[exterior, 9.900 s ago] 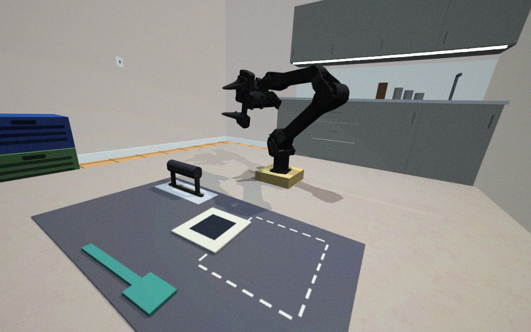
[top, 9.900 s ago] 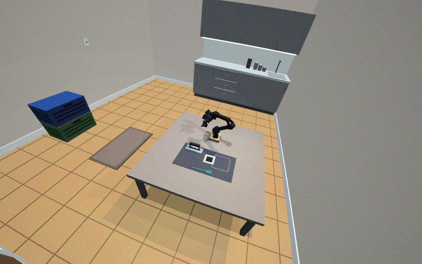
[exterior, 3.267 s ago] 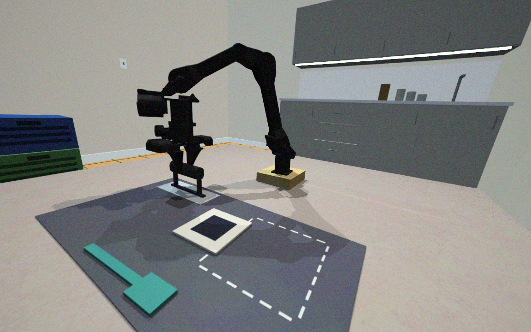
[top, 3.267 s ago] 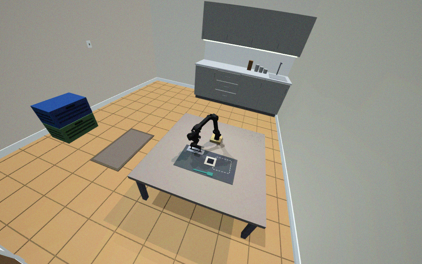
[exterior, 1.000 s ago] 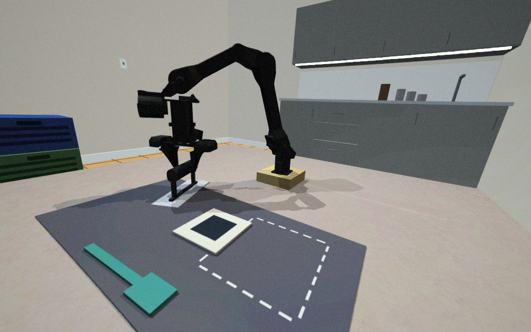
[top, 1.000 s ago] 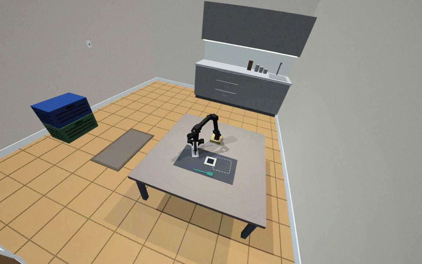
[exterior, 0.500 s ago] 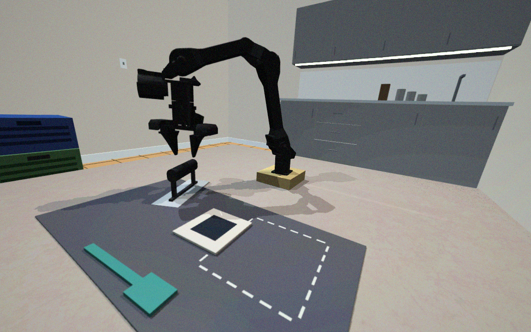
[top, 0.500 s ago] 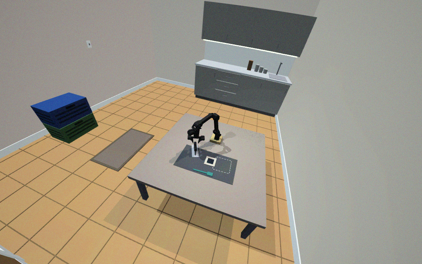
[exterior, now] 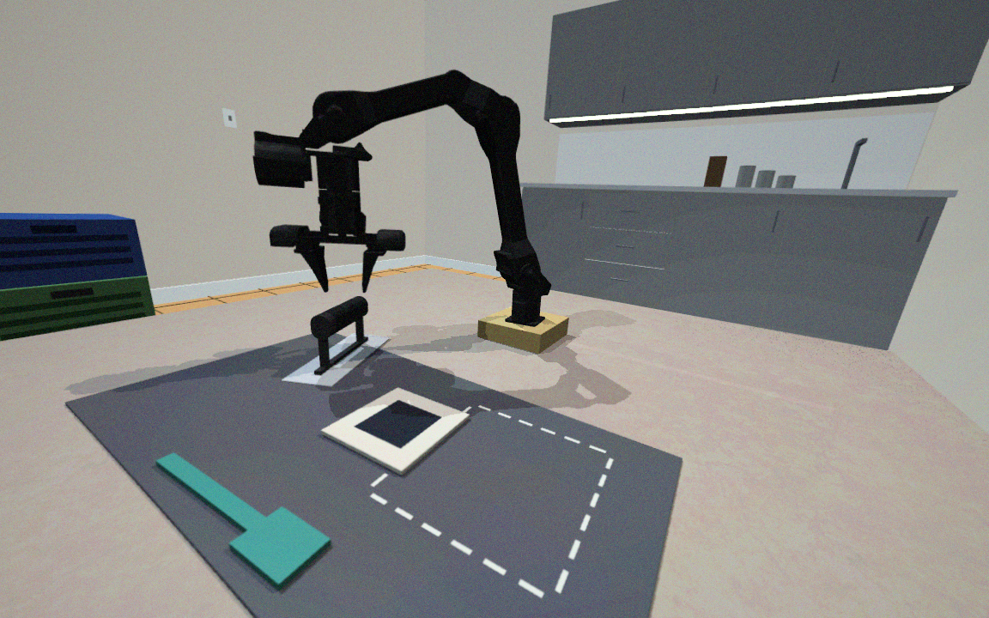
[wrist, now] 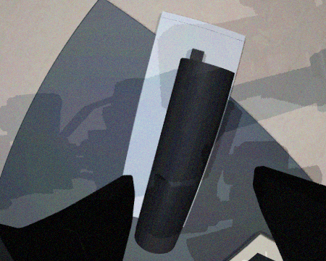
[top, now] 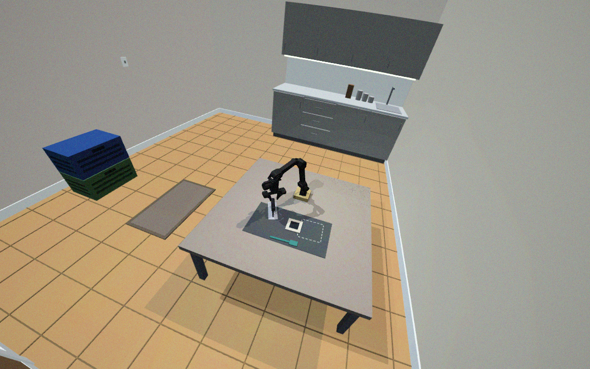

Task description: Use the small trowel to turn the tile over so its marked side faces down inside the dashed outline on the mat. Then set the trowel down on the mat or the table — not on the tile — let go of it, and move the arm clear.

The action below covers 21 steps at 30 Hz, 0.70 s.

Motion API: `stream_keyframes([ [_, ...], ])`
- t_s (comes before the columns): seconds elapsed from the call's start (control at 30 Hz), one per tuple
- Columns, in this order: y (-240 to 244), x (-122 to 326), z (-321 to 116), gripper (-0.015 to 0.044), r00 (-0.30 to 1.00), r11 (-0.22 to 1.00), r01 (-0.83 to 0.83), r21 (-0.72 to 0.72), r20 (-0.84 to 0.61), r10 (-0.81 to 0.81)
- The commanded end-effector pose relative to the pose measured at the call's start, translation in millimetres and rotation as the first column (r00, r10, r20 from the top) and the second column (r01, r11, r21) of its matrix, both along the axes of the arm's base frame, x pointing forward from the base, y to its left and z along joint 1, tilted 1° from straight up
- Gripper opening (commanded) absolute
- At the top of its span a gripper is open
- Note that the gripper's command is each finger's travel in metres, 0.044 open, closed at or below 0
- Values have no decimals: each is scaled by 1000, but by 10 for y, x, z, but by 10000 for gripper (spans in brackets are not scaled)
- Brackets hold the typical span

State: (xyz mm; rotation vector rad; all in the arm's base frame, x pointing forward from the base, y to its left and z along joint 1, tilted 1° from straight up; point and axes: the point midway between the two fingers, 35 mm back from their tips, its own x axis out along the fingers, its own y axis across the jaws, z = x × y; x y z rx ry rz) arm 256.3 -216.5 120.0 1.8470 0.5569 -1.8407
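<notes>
The small trowel (top: 272,216) (exterior: 339,316) (wrist: 192,127) has a pale flat blade and a black round handle on two posts. It rests at the mat's back-left part. My gripper (exterior: 345,289) (wrist: 195,181) is open and empty just above the handle; in the wrist view the handle runs slanted between the fingertips. The white tile (top: 289,225) (exterior: 398,421) (wrist: 258,243) lies flat with its dark square mark facing up. It covers part of the left side of the dashed outline (exterior: 461,547) and lies mostly outside it.
A teal flat spatula (top: 293,243) (exterior: 279,544) lies near the front edge of the dark mat (top: 255,224) (exterior: 621,522) (wrist: 80,72). The arm's wooden base block (top: 302,197) (exterior: 509,336) stands on the table behind the mat.
</notes>
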Motion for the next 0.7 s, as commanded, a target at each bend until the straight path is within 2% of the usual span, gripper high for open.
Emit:
stream_keyframes([
  [0.0,7,7,0,270,991,991,-131,2,-4,131],
  [0.33,5,19,0,270,887,887,-461,0,-18,461],
  [0.67,4,30,0,270,677,677,-736,3,-33,736],
])
